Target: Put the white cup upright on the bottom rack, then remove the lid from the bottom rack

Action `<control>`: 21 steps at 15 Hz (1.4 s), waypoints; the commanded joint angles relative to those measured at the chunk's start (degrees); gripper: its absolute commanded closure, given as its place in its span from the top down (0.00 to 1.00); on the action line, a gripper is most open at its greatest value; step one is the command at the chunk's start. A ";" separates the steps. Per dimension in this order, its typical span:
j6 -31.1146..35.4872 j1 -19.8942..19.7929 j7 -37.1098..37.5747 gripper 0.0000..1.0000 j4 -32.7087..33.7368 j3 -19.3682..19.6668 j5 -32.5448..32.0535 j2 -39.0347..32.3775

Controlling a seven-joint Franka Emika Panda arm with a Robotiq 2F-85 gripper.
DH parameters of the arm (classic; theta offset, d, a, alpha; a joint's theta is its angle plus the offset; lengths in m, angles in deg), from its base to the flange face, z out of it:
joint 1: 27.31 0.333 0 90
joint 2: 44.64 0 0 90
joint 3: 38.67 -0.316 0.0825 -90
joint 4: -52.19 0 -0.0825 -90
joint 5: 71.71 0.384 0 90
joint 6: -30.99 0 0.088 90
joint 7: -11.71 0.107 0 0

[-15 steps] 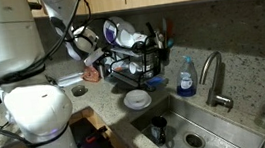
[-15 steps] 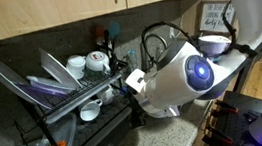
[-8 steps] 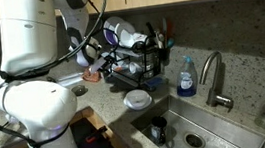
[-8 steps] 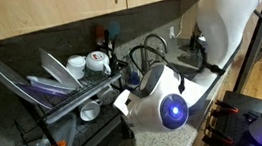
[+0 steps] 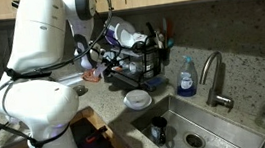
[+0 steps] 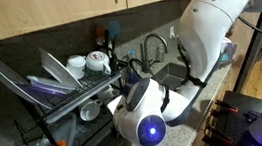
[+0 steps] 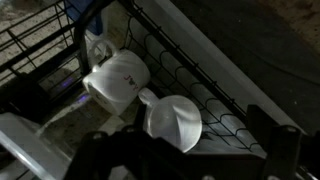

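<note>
Gripper: the gripper (image 7: 188, 158) hangs right over the lower tier in the wrist view. Its dark fingers (image 7: 98, 152) are spread wide with nothing between them.
White cup: there it is, the white cup (image 7: 120, 78), tipped over on its side on the bottom rack (image 7: 215, 85), not standing upright.
Second cup: another white cup (image 7: 173, 123) lies just beside the cup, on the side nearer the gripper. Whether the two actually touch is hard to call.
Rack wall: black wire mesh runs diagonally behind the two cups, and both sit inside it.
Arm: in an exterior view the big white arm (image 6: 217, 32) arcs over from the right. Its wrist (image 6: 150, 131), blue light glowing, is parked at the front of the rack, level with the lower tier.
Top tier: plates (image 6: 55, 67) lean in their slots, and a white teacup (image 6: 96, 60) sits beside them.
Counter: in an exterior view a white dish (image 5: 138, 101) sits on the counter near the sink (image 5: 204, 126). A blue soap bottle (image 5: 185, 76) and the faucet (image 5: 211, 75) stand behind the basin.
</note>
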 commanded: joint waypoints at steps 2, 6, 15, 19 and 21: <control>-2.48 0.67 7.84 1.00 1.48 1.41 -1.02 0.51; -2.61 0.62 7.45 1.00 3.55 2.38 -2.89 -0.63; -4.07 0.22 5.42 1.00 7.06 2.72 -2.29 -3.17; -4.06 0.29 5.11 1.00 7.51 2.76 -2.28 -3.71; -3.84 0.42 5.41 1.00 7.61 2.91 -3.17 -3.84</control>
